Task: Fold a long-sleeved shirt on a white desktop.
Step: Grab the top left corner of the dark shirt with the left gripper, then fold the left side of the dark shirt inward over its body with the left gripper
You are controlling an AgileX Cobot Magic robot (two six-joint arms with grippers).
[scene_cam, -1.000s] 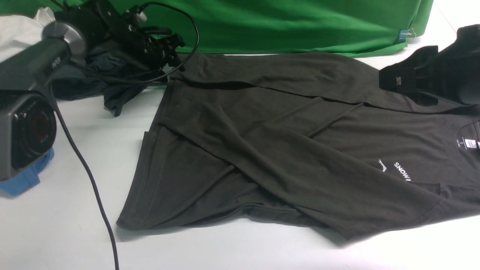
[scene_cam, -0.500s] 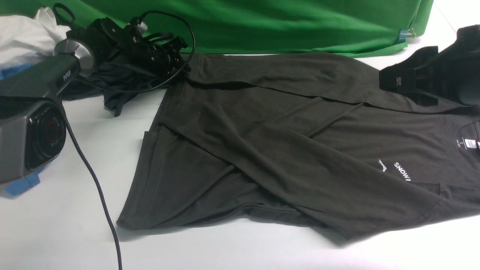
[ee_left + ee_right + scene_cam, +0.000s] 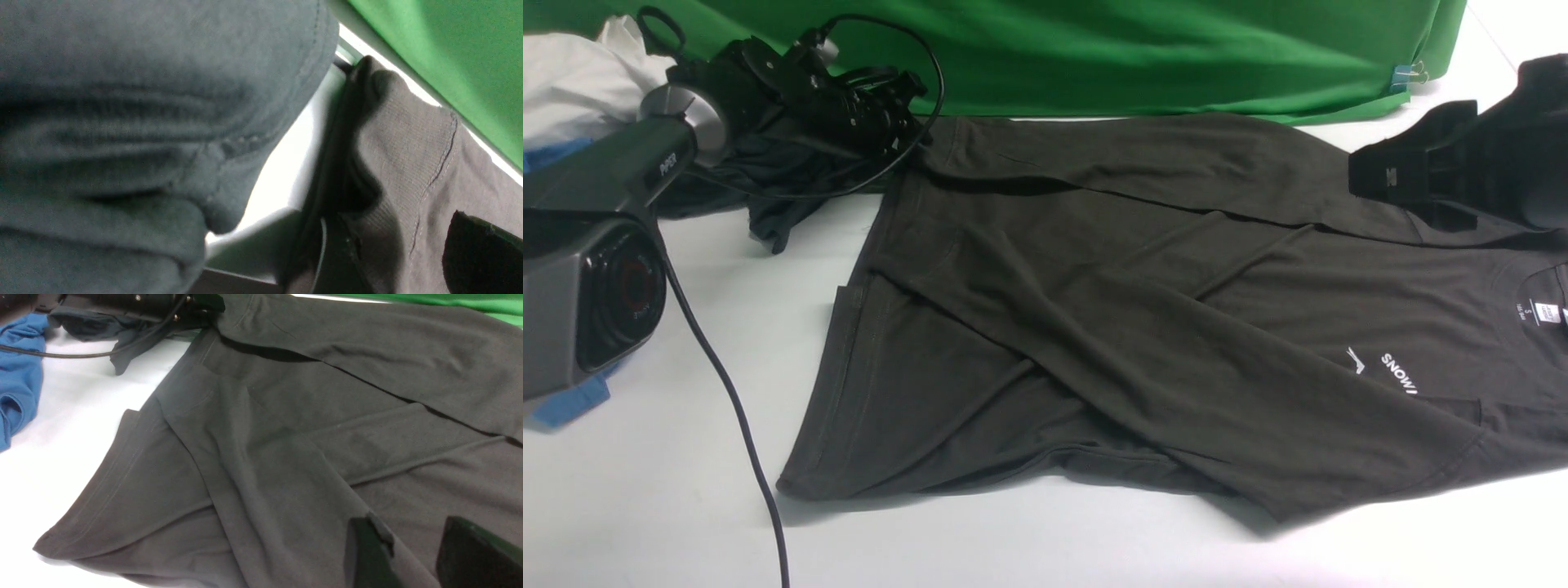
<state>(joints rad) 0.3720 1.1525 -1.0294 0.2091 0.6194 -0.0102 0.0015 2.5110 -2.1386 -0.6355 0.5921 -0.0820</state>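
The long-sleeved shirt (image 3: 1143, 327) lies spread on the white desktop (image 3: 727, 286) with both sleeves crossed over its body. Its "SNOW" lettering (image 3: 1398, 371) and neck label (image 3: 1546, 311) show at the right. My left gripper (image 3: 913, 131) sits low at the shirt's far left hem corner. In the left wrist view it (image 3: 402, 253) is open, and the stitched hem (image 3: 408, 155) lies between its two dark fingers. My right gripper (image 3: 1380, 175) hovers over the far shoulder area. In the right wrist view it (image 3: 414, 555) is open above the shirt (image 3: 286, 437).
A smaller charcoal-grey garment (image 3: 768, 188) is bunched just left of the left gripper. A blue garment (image 3: 18, 375) and a white cloth (image 3: 572, 73) lie at the far left. The green backdrop (image 3: 1135, 49) hangs along the back edge. A black cable (image 3: 727, 392) trails across the desk's left.
The left arm has moved only slightly, its gripper staying at the shirt's far hem corner. The right arm has not moved.
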